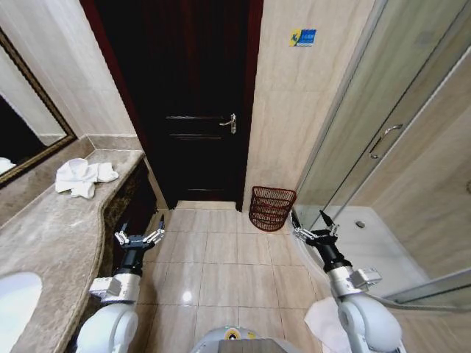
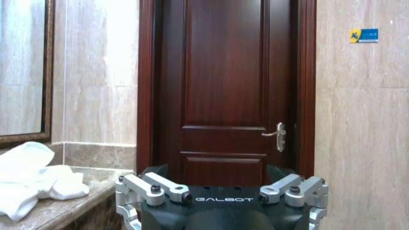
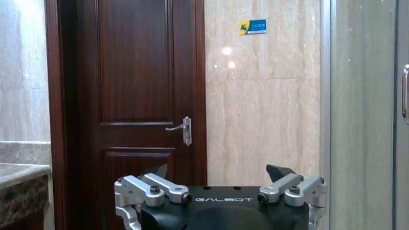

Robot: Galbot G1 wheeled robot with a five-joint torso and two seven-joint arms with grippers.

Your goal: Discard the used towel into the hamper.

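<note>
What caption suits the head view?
Towel on the counter, hamper by the door, both pincers open.

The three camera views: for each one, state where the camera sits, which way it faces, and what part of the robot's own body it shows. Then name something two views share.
Head view: high on the robot, looking forward and down at the towel on the counter, the hamper, left gripper and right gripper, both open.
Left wrist view: looks level at the door; its own fingers show.
Right wrist view: faces the door and shower glass.
Shared: door handle and blue sign.
</note>
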